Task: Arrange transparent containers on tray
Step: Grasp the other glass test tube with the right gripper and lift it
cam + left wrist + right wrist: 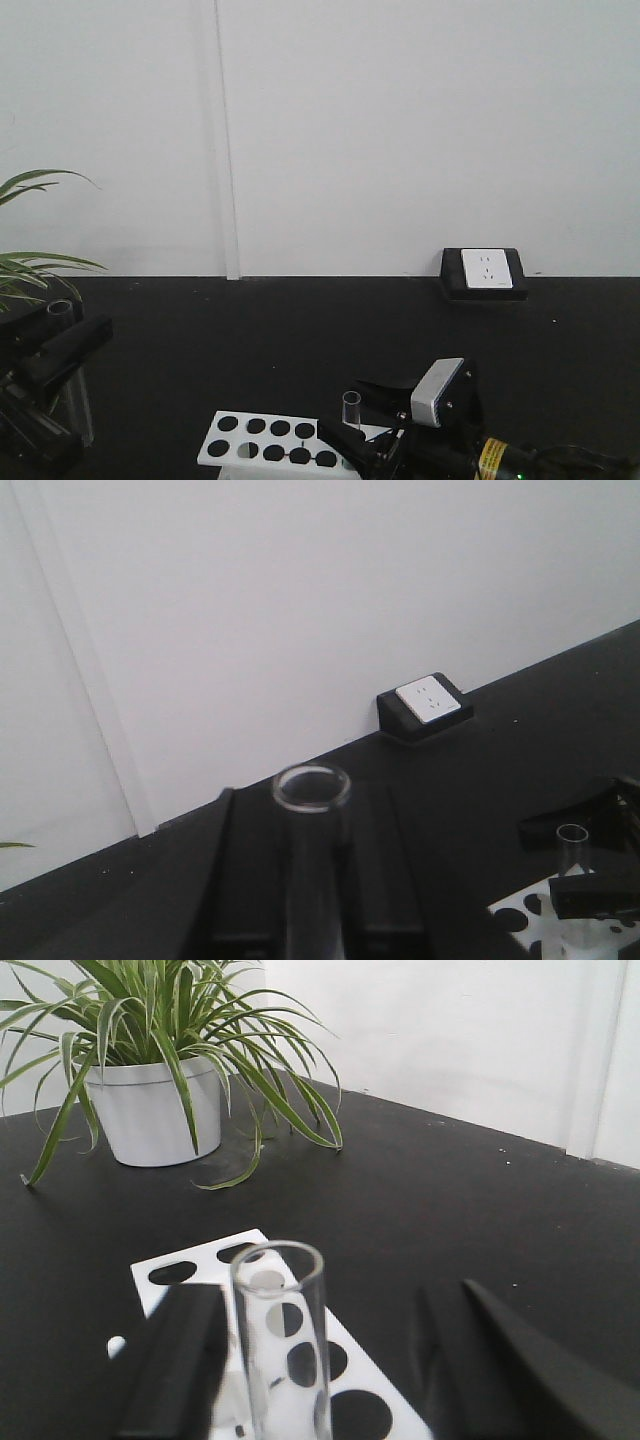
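Observation:
The tray is a white rack with round holes, lying on the black table at the front. One transparent container, a slender clear tube, stands upright at the rack's right end. My right gripper is open around it: the left finger is close beside the tube and the right finger is well apart. My left gripper is shut on a second clear tube, rim up. It hovers at the far left, away from the rack.
A potted spider plant in a white pot stands on the table beyond the rack; its leaves reach in at the left. A black box with a white socket sits against the white wall at the back right.

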`<state>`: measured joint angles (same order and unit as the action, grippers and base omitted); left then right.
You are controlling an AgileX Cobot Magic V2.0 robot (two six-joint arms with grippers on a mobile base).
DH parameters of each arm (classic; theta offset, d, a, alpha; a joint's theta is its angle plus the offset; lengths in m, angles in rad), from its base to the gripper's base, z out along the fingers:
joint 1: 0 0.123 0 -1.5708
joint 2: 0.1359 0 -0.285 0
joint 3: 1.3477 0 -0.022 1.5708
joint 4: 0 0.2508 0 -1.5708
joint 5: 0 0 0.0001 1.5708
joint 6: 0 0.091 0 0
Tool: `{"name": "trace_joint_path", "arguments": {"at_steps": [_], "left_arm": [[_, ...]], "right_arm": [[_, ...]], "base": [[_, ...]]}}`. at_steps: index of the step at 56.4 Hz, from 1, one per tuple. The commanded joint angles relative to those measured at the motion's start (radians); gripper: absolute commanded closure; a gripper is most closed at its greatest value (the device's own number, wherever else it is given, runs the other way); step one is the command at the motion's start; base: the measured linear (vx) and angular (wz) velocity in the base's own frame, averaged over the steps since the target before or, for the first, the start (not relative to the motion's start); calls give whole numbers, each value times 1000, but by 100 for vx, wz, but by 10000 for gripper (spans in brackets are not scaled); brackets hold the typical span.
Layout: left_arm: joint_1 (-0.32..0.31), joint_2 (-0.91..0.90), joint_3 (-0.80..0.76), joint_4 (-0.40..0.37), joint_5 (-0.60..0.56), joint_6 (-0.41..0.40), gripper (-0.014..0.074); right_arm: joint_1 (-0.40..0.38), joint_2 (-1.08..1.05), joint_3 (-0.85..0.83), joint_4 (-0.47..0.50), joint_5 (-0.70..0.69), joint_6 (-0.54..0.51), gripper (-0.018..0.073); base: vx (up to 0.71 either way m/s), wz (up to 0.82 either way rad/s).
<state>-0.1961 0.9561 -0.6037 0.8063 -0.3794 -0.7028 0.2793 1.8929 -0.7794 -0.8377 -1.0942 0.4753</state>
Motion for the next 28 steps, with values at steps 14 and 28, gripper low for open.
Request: {"name": "trace_joint_path", "arguments": {"at_steps": [14,28], "left_arm": [[-3,-15,-29,-30,-46,-11,597],[-3,-15,-29,-30,0,-11,597]], "right_arm": [[1,-43,-27,17,-91,-4,575],[1,-78,-29,22,-102,-3,572]], "base": [[0,0],[0,0]]}}
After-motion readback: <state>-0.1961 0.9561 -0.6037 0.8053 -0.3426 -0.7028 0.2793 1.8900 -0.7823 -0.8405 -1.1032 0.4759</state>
